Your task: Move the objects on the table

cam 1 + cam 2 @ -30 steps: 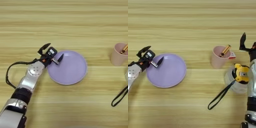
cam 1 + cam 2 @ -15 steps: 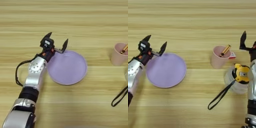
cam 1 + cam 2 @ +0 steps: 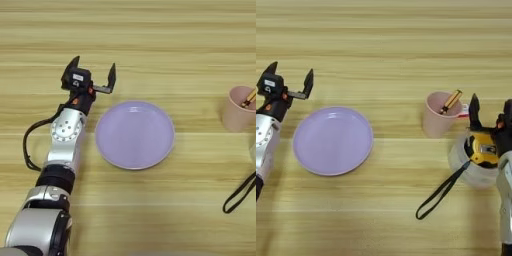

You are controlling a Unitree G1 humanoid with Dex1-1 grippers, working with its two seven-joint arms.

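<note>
The counter [image 3: 150,40], light wood grain with long plank lines, fills the view. The lavender plate [image 3: 135,134] lies flat near its middle, bare, with nothing touching it. Toward the right edge, the clear tape roll [image 3: 472,167] lies flat, and the yellow-and-black tape measure [image 3: 483,151] sits on top of it, its black strap [image 3: 441,192] trailing toward the near edge. Just beside the roll, farther from the near edge, stands a pink cup [image 3: 437,116] holding a small stick-like item.

The left pincer [image 3: 93,78] hangs just beyond the plate's far-left rim, fingers apart, holding nothing. The right pincer [image 3: 491,114] hovers over the tape measure, fingers apart, not gripping.

Judgement: neither arm holds anything; the tape measure, roll and plate all remain to be handled.
</note>
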